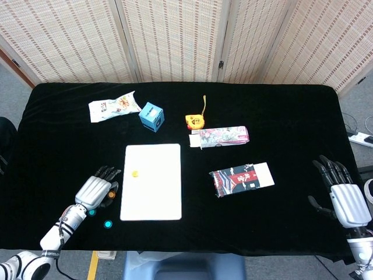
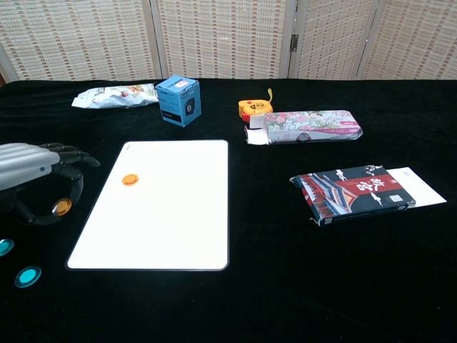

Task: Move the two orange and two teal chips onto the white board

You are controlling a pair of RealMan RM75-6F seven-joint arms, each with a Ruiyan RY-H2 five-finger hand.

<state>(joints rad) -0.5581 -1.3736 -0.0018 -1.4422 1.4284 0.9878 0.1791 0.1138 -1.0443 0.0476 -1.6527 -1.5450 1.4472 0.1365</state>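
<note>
**A:** What do the robot's hands look like?

**B:** The left hand (image 1: 96, 191) has a silver-grey metal shell over its back, ridged where the knuckles sit. Its fingers (image 1: 107, 173) are black and slender. The chest view shows the same grey shell and black fingers (image 2: 68, 153).

**A:** And the wrist?

**B:** Behind that hand is a short, light grey forearm (image 1: 61, 224) with dark bands and a few small markings too small to read.

**A:** Is the other hand the same?

**B:** Yes. The right hand (image 1: 341, 195) has a matching silver-grey ridged back, black fingers (image 1: 330, 168) and a black thumb at its side, on a pale grey wrist.
</note>
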